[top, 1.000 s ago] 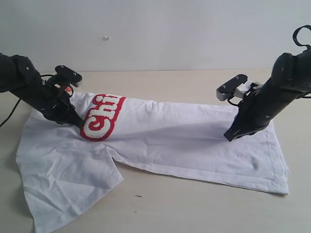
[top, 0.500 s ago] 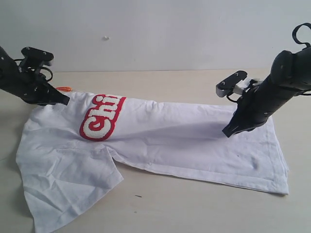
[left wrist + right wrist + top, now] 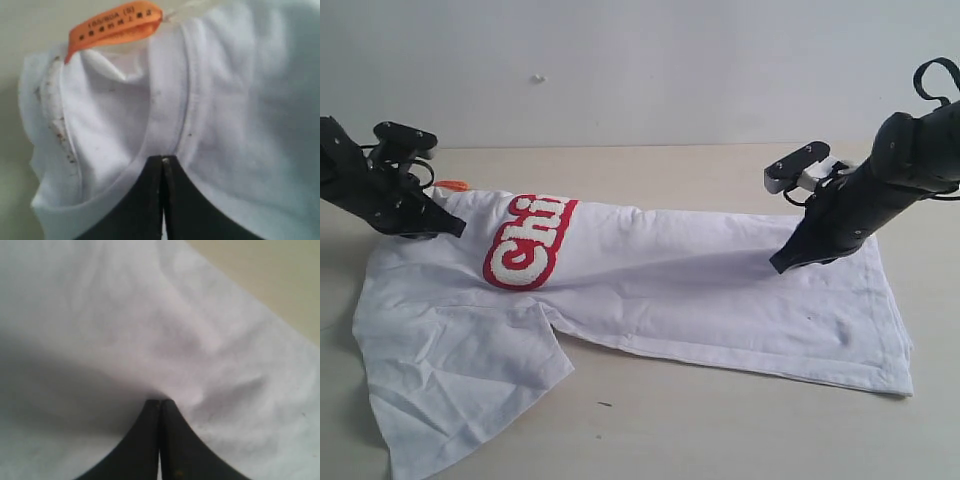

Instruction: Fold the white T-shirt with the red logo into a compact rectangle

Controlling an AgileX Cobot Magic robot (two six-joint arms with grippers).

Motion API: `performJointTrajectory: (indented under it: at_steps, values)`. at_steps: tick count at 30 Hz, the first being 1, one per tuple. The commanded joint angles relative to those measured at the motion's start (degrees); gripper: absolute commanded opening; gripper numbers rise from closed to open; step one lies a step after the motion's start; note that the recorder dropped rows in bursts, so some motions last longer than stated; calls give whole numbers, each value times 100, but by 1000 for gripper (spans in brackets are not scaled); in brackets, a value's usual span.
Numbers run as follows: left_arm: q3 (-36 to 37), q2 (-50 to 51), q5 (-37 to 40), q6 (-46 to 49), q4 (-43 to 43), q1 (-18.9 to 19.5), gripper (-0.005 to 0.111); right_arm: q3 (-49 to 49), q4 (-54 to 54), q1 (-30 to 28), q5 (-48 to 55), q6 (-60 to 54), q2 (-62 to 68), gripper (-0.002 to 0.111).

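The white T-shirt (image 3: 670, 270) lies lengthwise across the table, one long side folded over. Only part of the red logo (image 3: 525, 245) shows, near the left end. My left gripper (image 3: 457, 230) is shut, its tip low over the neck end. In the left wrist view this gripper (image 3: 162, 159) touches the ribbed collar (image 3: 167, 115) below the orange tag (image 3: 115, 25), with no cloth seen between the jaws. My right gripper (image 3: 777, 268) is shut, its tip pressed on the shirt's right half. In the right wrist view it (image 3: 160, 401) rests on puckered cloth (image 3: 125, 315).
A sleeve and loose flap (image 3: 460, 380) spread toward the front left edge. Bare beige table (image 3: 720, 170) runs behind the shirt up to the white wall (image 3: 640, 70), and more of it (image 3: 720, 430) lies in front. The hem (image 3: 880, 385) ends at front right.
My left gripper drew back from the logo to the collar, rising and then dropping a little. My right gripper slid slightly left along the shirt, and the right hem shifted a touch.
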Motion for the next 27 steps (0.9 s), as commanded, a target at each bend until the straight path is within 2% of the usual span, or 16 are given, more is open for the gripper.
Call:
performJointTrajectory:
  at_steps: [1,7,12,20,23,27]
  values:
    - [1,-323,339,29,2,5,0,31,-13,-11,190,101,40,0]
    - [145,-300,1298,82,52,5,0,-39,117,-11,215,217,-520,0]
    - [339,-478,1387,17,24,5,0,-214,788,-11,683,350,-994,0]
    - [993,-820,2048,298,57,-5,0,-20,804,-11,1137,338,-947,0]
    - [1341,-866,2090,281,230,-105,0,95,771,-11,1206,338,-916,0]
    - [1542,-866,2348,281,429,-432,0,191,771,-11,1234,338,-908,0]
